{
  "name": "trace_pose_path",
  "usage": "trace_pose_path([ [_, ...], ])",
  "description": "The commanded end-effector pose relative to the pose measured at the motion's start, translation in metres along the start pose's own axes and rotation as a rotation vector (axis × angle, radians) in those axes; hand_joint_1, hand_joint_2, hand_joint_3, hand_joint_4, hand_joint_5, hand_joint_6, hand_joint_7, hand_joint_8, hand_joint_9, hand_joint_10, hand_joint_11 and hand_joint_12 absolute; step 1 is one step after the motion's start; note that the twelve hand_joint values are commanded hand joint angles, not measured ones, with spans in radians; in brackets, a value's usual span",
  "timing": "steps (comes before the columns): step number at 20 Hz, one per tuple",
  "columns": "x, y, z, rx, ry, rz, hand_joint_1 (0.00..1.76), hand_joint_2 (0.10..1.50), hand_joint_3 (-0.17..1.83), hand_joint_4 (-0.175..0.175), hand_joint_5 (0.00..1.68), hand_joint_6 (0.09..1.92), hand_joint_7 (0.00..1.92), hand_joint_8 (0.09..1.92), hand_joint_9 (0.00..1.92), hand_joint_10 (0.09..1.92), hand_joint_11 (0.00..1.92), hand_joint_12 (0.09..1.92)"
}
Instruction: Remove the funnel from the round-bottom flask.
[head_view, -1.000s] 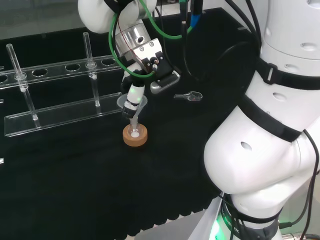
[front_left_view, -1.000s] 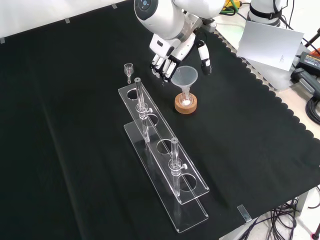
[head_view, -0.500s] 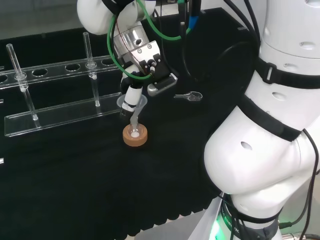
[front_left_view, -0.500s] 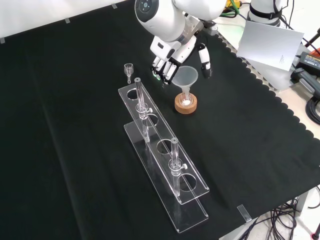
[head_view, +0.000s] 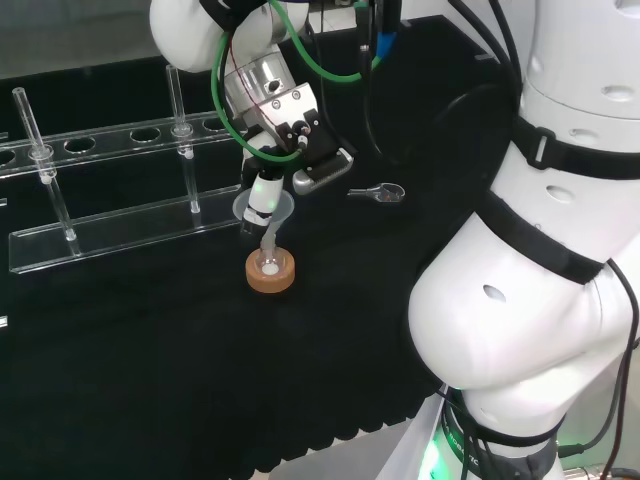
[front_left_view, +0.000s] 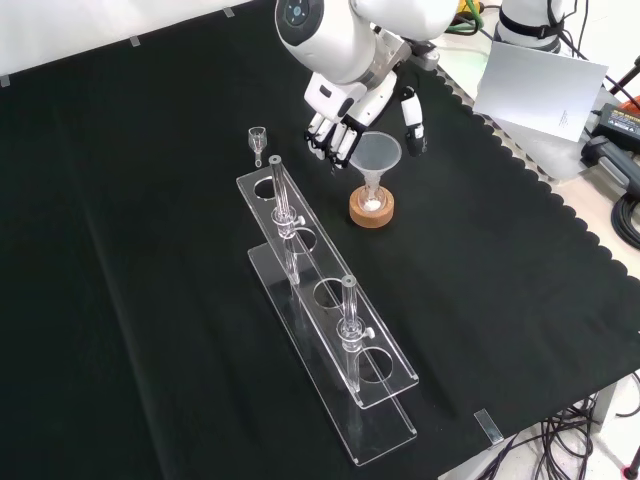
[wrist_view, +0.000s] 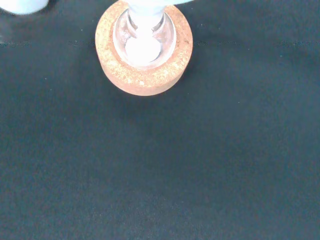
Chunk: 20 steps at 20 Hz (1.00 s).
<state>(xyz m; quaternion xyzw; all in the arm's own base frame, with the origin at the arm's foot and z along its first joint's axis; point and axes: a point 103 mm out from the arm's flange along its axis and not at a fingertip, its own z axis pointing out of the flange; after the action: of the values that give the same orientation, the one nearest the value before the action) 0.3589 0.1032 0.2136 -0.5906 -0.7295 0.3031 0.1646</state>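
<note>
Black-and-white fingers (front_left_view: 335, 135): they hang down, only lightly bent and spread apart, to the left of the funnel's cone in the front view, with the thumb (front_left_view: 411, 118) on the cone's right — the cone sits between them, and I cannot tell whether any of them touch it.
Hand (front_left_view: 352, 102): poised just above and behind the funnel in the front view; in the head view (head_view: 290, 120) it hangs right over the funnel's mouth.
Funnel (front_left_view: 373, 160): clear, upright, cone wide at the top, its stem going down into the flask's neck — still seated in the flask.
Round-bottom flask (wrist_view: 144, 40): clear glass, resting in the cork ring; something white shows at its bottom in the wrist view.
Cork ring (front_left_view: 372, 209): a round tan stand on the black cloth (front_left_view: 520, 260), directly under the funnel.
Rack (front_left_view: 330, 330): clear plastic, with round holes and two upright glass tubes, lying to the left of and nearer than the cork ring in the front view, close beside it but apart.
Small glass piece (front_left_view: 258, 138): lies on the cloth beyond the rack's far end, left of the fingers in the front view.
</note>
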Motion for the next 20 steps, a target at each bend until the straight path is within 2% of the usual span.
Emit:
trace_pose_path([
  [1, -0.004, -0.005, -0.002, 0.001, 0.004, 0.008, 0.72, 0.66, 0.02, -0.027, 0.36, 0.09, 0.44, 0.56, 0.03, 0.95, 0.0, 0.84],
  [8, -0.002, -0.011, -0.002, 0.036, -0.001, -0.009, 0.66, 0.65, 0.02, -0.039, 0.28, 0.09, 0.33, 0.54, 0.0, 0.89, 0.0, 0.72],
  [15, -0.004, -0.015, -0.003, 0.048, 0.008, -0.003, 0.49, 0.6, -0.01, -0.081, 0.04, 0.09, 0.07, 0.56, 0.0, 0.6, 0.0, 0.57],
  [20, -0.002, -0.019, -0.004, 0.052, 0.015, -0.006, 0.39, 0.55, -0.02, -0.107, 0.0, 0.09, 0.0, 0.49, 0.0, 0.43, 0.0, 0.54],
])
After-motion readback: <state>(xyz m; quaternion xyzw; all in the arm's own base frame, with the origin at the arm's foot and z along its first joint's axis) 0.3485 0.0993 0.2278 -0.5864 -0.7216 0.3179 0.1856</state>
